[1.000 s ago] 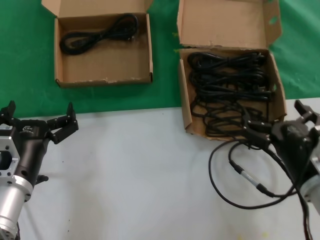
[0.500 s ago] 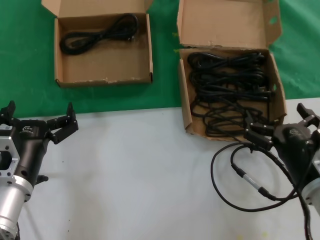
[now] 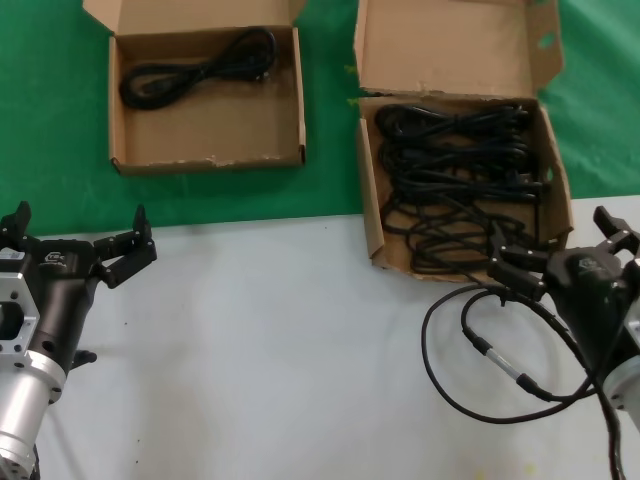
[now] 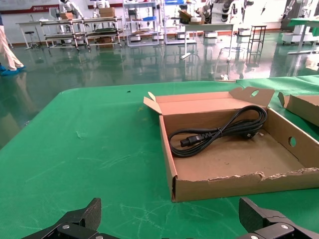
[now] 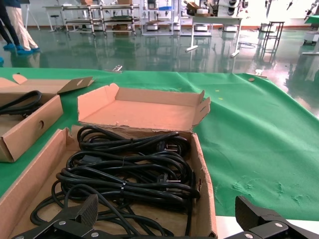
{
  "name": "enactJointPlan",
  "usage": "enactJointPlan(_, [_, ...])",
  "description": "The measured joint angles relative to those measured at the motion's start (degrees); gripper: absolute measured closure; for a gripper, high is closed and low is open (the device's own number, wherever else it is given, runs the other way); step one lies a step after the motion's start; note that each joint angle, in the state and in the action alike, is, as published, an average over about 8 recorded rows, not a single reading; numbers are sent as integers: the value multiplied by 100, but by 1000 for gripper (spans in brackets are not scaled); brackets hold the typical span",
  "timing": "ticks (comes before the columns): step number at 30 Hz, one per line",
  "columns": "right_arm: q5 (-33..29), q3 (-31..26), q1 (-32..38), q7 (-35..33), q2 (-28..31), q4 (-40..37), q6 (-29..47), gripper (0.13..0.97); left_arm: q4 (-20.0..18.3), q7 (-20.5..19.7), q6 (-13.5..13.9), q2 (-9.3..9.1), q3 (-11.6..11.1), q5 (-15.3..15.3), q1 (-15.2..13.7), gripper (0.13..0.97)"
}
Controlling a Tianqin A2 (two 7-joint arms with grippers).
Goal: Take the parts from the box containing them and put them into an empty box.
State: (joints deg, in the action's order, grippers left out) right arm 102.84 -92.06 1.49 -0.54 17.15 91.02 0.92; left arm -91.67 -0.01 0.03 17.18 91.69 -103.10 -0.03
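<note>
**Both claws released, cords in both boxes**

On the right, far side: full box, deep, with lid flap folded back open at its far edge. Inside, many cords in long black loops, piled one over another and filling almost the whole tray. Near edge of this box resting on the white table, far part on the green cloth.

On the left, far side: shallow box, well apart from the full box, lying wholly on the green cloth. Inside it one cord, stretched across the far part of the tray; rest of the floor bare. Short flap at the far edge, ragged near edge seen clearly in the left wrist view.

Right gripper at the near right corner of the full box, just beside the cardboard, fingers spread wide and holding nothing. In the right wrist view, left fingertip seen low at the near end of the box, over the near loops of cord, the right one outside the box, to its right.

Left gripper near the left edge, over the table just by the border of the cloth, well apart from the shallow box. Fingers spread wide, nothing between them.

Thin black cable with silver connector lying in a loop on the table, near the right arm.
</note>
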Motion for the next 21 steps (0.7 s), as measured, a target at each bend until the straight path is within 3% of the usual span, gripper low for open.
enactJointPlan(21, [0,0,0,0,0,0,0,129,0,0,0,0,0,0,0,132])
